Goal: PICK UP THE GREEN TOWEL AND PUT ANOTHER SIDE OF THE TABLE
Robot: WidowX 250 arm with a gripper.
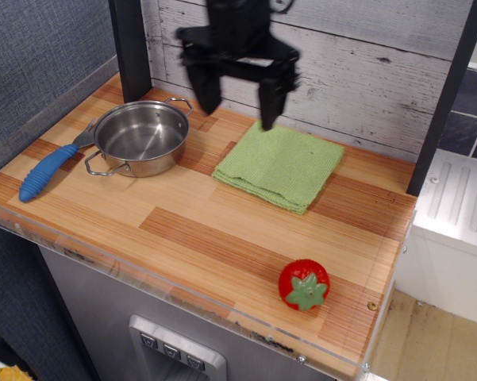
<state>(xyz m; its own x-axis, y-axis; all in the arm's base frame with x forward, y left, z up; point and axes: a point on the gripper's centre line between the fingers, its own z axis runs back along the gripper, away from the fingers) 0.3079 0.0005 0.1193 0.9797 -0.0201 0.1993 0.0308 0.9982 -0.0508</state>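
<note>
The green towel (279, 165) lies flat and folded on the striped wood table (222, 238), at the back right of centre, right of the steel pan. My black gripper (238, 97) hangs open and empty above the table, over the gap between the pan and the towel's back left corner. Its right finger (270, 101) hangs over the towel's back left edge; whether it touches the towel I cannot tell. The arm above it is cut off by the top edge of the view.
A steel pan (141, 137) with two handles sits at the back left. A blue-handled utensil (49, 170) lies left of it. A red strawberry toy (304, 285) sits near the front right edge. A white plank wall and a black post (130, 48) stand behind.
</note>
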